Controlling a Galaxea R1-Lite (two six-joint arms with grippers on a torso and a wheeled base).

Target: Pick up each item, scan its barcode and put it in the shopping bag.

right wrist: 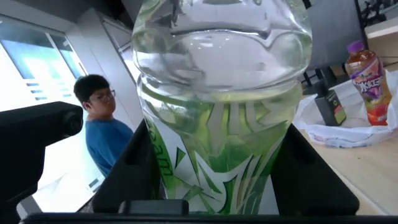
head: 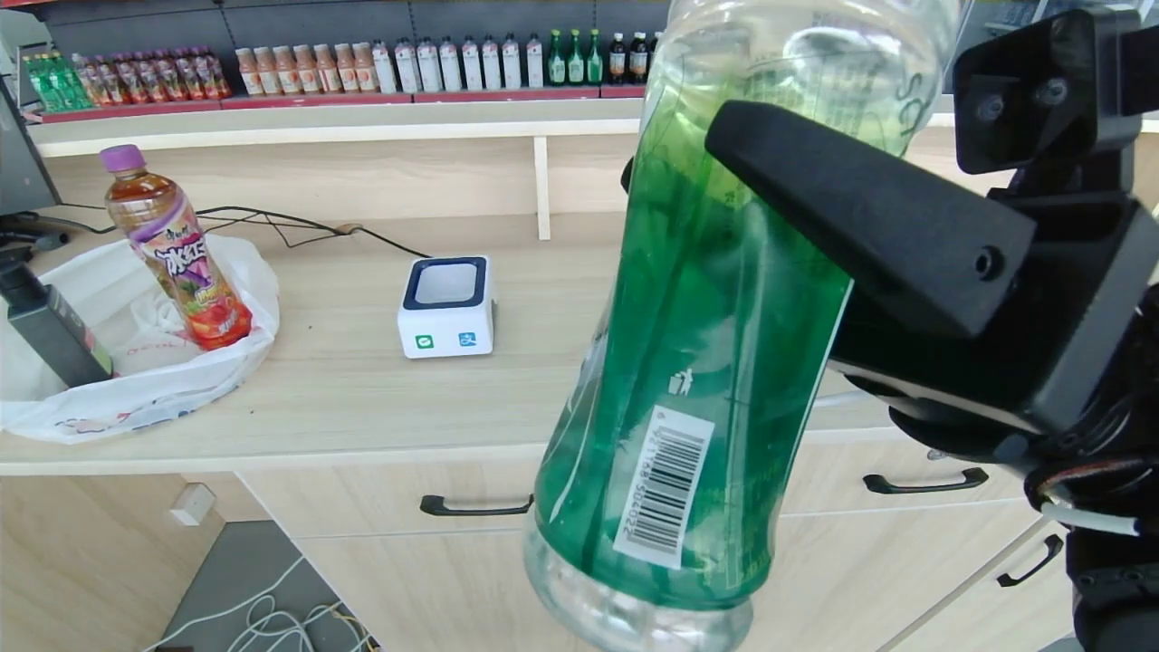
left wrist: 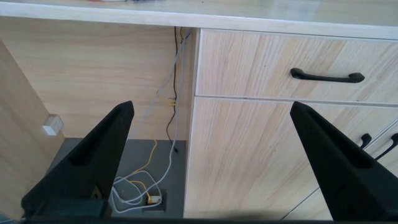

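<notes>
At near right, close to the head camera, my right gripper (right wrist: 214, 177) is clamping a green bottle (head: 688, 362) around its body, with one finger pressing on each side. I am holding the bottle tilted, and its barcode (head: 665, 489) is facing the camera (a white label patch near the lower end). On the counter (head: 362, 398), the scanner (head: 446, 306) is sitting at centre with its window facing up, well apart from the held bottle. At left, the shopping bag (head: 136, 389) is lying open on the counter, and a purple-capped tea bottle (head: 177, 249) is leaning inside it. Below the counter edge, my left gripper (left wrist: 211, 109) is hanging with its jaws spread wide, gripping nothing and facing the drawer fronts (left wrist: 249, 62).
</notes>
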